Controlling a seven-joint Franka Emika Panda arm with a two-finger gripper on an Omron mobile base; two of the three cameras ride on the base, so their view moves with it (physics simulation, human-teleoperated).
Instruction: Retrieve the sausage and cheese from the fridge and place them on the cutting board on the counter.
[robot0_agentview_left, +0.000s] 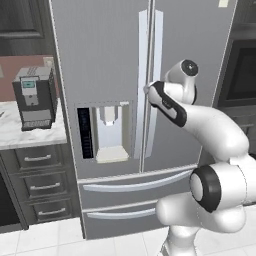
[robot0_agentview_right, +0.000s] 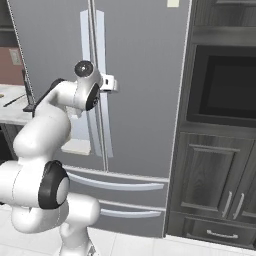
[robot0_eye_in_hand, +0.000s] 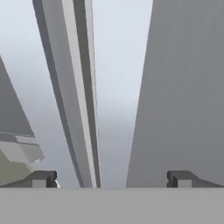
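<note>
Against the closed French-door fridge (robot0_agentview_left: 110, 75), the gripper (robot0_eye_in_hand: 111, 178) is held with fingers spread wide, released, straddling the right door's vertical handle (robot0_eye_in_hand: 78, 100)

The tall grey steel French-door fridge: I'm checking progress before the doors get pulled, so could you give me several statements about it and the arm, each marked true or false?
1. Both doors of the tall grey steel French-door fridge are shut. True.
2. The pincer is shut on a handle. False: its dark fingertips stand wide apart, holding nothing.
3. The pincer is up at the long vertical door handles. True.
4. A lower drawer is pulled out. False: both drawers sit flush.
5. A dark coffee machine stands on the white marble counter. True.
</note>
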